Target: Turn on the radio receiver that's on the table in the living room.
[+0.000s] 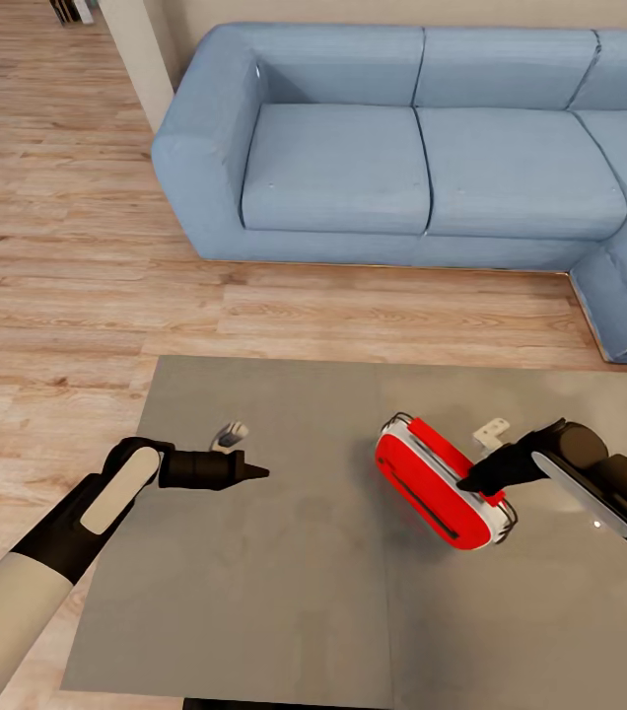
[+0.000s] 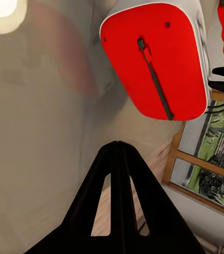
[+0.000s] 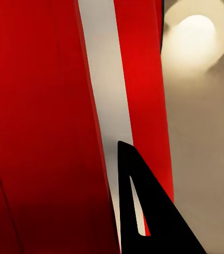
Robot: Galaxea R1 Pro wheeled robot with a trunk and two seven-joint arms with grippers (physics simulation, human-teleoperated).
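Note:
The red radio receiver (image 1: 430,485) with its white band is held tilted above the grey table (image 1: 284,552), right of centre, its dark slot facing up. My right gripper (image 1: 467,483) is shut around the radio's red handle, holding it. The left gripper (image 1: 259,474) is shut too, hovering over the table well left of the radio and pointing at it. In the left wrist view the radio's red face (image 2: 154,58) with the dark slot sits ahead of the closed fingers (image 2: 118,153).
A big blue L-shaped sofa (image 1: 422,148) stands beyond the table across a strip of light wood floor (image 1: 67,256). A small white object (image 1: 232,432) lies on the table near the left gripper, and another white piece (image 1: 492,431) behind the radio.

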